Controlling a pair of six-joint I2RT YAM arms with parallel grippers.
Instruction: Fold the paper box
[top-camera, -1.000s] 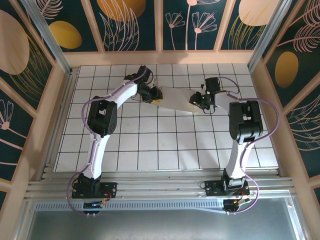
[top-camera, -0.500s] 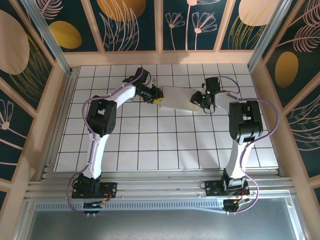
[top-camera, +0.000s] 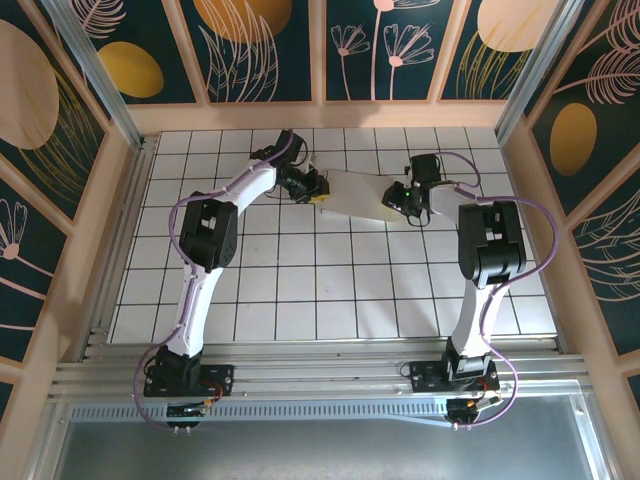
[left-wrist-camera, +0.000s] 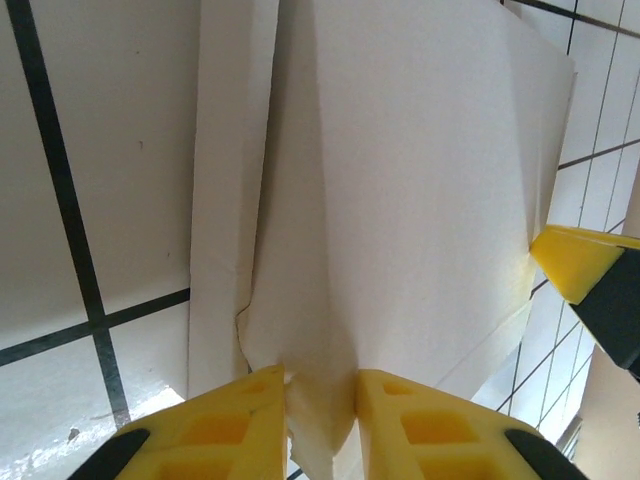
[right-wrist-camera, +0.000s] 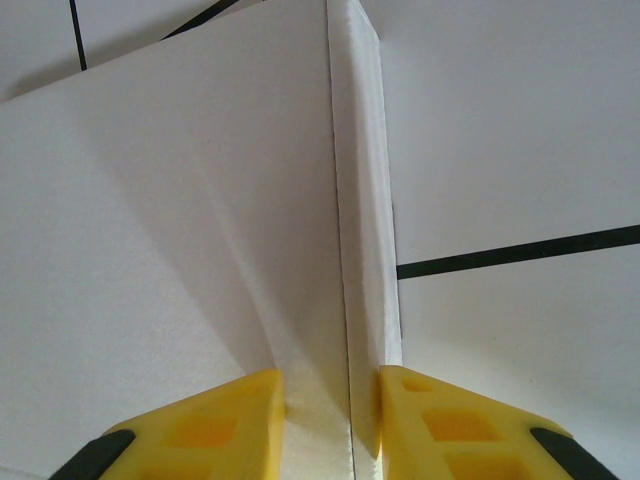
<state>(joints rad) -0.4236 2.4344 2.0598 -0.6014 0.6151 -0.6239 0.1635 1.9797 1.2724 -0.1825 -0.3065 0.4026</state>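
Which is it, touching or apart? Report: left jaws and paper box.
Touching. Left wrist view: the left jaws pinch a fold of the paper box.

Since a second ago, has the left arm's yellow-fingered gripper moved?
Yes, slightly: the left gripper, shut on the plain white thin cardboard paper box, crept rightward against the black grid lines of the tiled table.

Left pincer (left-wrist-camera: 320, 390) pinching paper box (left-wrist-camera: 410, 200), right pincer (right-wrist-camera: 330, 390) likewise

On tiled table (top-camera: 300, 290), far half, centre: paper box (top-camera: 352, 195). At its left end, left gripper (top-camera: 318, 193); at its right end, right gripper (top-camera: 393, 206). A box fold sits between each gripper's fingers.
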